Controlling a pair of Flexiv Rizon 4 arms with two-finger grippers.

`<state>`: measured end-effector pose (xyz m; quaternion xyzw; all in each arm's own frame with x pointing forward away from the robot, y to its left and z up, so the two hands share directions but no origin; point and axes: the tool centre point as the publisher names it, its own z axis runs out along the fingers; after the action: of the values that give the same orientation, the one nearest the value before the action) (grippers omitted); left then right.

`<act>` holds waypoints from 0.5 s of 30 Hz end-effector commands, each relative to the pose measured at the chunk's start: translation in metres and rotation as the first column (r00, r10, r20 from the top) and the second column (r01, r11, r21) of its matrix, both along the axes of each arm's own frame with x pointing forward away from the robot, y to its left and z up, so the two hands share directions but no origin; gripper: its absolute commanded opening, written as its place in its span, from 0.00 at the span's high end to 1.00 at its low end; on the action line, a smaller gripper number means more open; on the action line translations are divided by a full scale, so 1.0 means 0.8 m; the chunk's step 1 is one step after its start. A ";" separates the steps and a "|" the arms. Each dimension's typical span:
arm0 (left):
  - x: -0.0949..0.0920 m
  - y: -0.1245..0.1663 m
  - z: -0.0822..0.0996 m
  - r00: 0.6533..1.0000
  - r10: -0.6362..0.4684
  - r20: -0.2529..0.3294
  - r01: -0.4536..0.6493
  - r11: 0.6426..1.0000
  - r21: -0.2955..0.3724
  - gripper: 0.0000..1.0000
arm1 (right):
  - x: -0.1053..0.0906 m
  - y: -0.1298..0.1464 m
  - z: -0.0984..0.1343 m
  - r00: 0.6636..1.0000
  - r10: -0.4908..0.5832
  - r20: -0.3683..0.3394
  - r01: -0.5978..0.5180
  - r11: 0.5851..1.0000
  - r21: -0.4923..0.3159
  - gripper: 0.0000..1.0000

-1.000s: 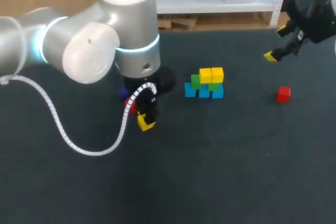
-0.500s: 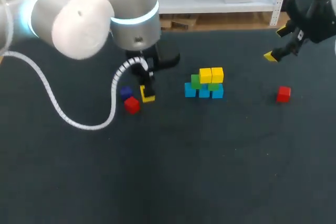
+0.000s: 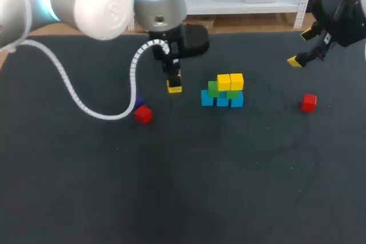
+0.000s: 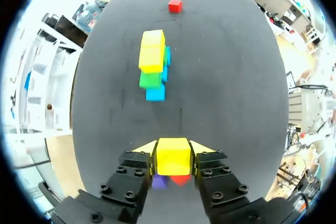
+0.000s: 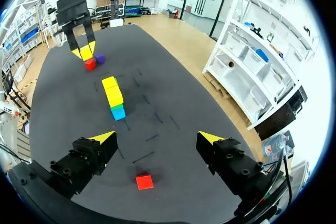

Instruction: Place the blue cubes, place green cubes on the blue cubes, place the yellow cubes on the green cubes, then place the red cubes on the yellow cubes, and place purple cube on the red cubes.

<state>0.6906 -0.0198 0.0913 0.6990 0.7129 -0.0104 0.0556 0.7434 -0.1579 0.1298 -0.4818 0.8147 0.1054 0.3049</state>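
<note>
Left of the stack, well apart from it, a red cube and the purple cube sit close together on the surface. They are uncovered now; a second ago the left arm hung low right over them. The left hand has since risen and swung across toward the stack. It now hangs just left of the stack without touching it, both fingers clamped on a yellow cube that looks clear of the surface. The stack itself has not moved: blue cubes at the base, green cubes above, two yellow ones on top. Right of the stack, well apart, a second red cube lies alone where it was. Further right and behind, the right hand hangs spread wide and empty, its pose unaltered. My reading is that the yellow pick is done and the carry is nearly over. What remains is aligning and setting this cube into the yellow tier. Both reds and the purple are not yet placed.
</note>
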 end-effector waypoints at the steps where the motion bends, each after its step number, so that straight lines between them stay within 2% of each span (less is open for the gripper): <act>1: 0.023 -0.029 -0.001 0.998 -0.023 -0.052 0.027 0.998 0.061 1.00 | 0.000 -0.001 0.000 1.000 0.004 -0.001 -0.004 1.000 0.004 0.00; 10: 0.046 -0.054 -0.005 0.996 -0.030 -0.086 0.040 0.994 0.105 1.00 | 0.000 -0.001 0.000 1.000 0.004 -0.001 -0.004 1.000 0.004 0.00; 15: 0.050 -0.064 -0.011 0.990 -0.011 -0.139 0.024 0.995 0.096 1.00 | 0.000 -0.001 0.000 1.000 0.004 -0.001 -0.004 1.000 0.004 0.00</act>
<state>0.7202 -0.0634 0.0854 0.7066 0.7071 -0.0080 0.0263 0.7434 -0.1579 0.1298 -0.4818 0.8147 0.1054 0.3050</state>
